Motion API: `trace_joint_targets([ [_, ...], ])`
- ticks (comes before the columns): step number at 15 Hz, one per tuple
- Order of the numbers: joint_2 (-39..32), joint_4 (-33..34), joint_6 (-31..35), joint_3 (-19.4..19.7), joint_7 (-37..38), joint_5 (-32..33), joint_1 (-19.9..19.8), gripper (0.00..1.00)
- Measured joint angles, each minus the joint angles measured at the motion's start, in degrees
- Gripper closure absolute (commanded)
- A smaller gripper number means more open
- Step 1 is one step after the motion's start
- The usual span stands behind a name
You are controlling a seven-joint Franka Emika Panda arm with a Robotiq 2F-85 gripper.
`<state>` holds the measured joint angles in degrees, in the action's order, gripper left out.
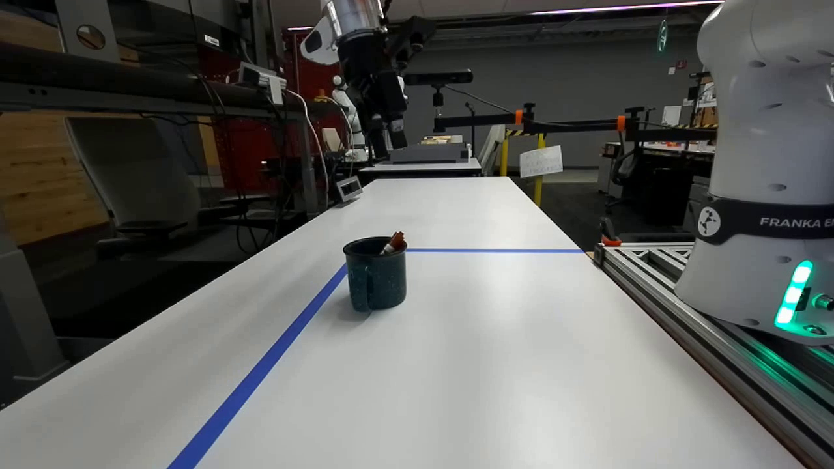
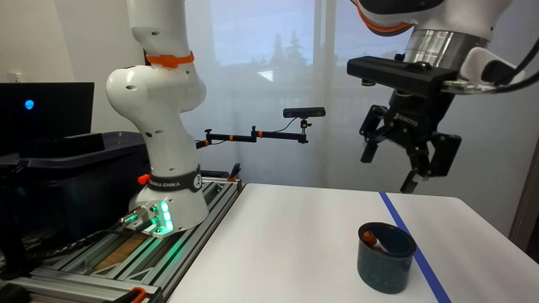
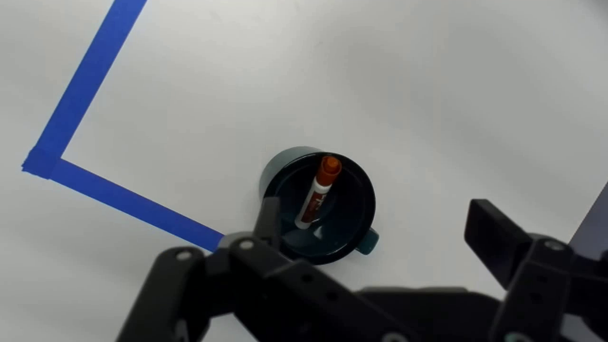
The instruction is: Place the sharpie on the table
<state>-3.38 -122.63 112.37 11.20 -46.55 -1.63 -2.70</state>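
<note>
Sharpie (image 3: pixel 314 200): standing aslant inside the cup (image 1: pixel 388 283), reddish-orange cap (image 1: pixel 397 241) uppermost; the cup is roomy around it, so it presumably has to lean on the side.
Cap: just above the rim (image 3: pixel 370 202) in an exterior view, which likely makes it the part to pinch.
Gripper (image 2: pixel 387 170): up above the cup and apart from it, jaws spread wide, nothing between them; held so, I think, to come down astride the cap (the rim could crowd the fingers (image 3: pixel 496 240) there).
Cup: upright on the table (image 1: pixel 495 365), near the blue tape (image 1: pixel 280 352); its open top faces up, which suits a reach from overhead.
Table: the goal, and not yet reached by the sharpie; my reading is that the grasp comes first, then a lift clear of the rim before laying down.
Sharpie count: one, in the cup.
Cup count: one, with one handle (image 3: pixel 367 242).
Finger count: two, both showing in the wrist view.
Tape count: two strips, meeting at a corner in the wrist view.
</note>
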Motion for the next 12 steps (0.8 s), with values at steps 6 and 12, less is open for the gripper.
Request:
trace_joint_targets([
  [6, -8.54, 5.74, 0.05, -3.26, 1.18, 0.24, -1.23, 0.00],
  [12, -14.19, 10.13, -0.95, -5.75, 6.91, 2.10, -1.27, 0.24],
])
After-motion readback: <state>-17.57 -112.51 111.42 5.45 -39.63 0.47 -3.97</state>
